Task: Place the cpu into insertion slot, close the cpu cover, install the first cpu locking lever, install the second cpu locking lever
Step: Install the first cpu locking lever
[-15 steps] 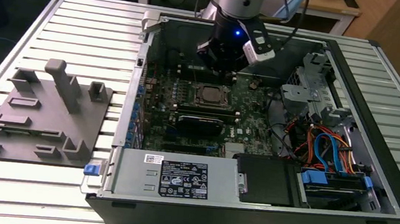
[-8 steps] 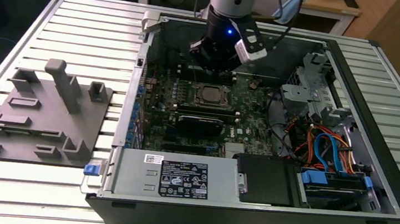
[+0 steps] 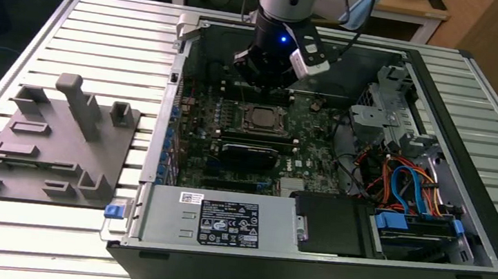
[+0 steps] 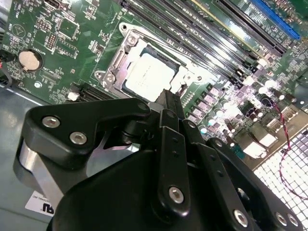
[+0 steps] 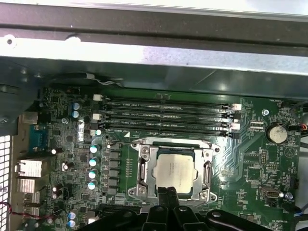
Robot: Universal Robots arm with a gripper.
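Hovering at cpu cover (image 5: 208, 171) edge, gripper (image 5: 169, 195) was closed tight, nothing visibly held; cpu (image 5: 175, 170) sat beneath lowered cover, so narrow tip probably suited pressing, not gripping.

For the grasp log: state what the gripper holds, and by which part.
Nothing visibly held. The gripper is shut, its tips at the edge of the cpu cover; the cpu sits under that cover.

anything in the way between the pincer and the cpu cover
Nothing visible does. The pincer hangs right at the edge of the cpu cover, with the cpu lying in its window.
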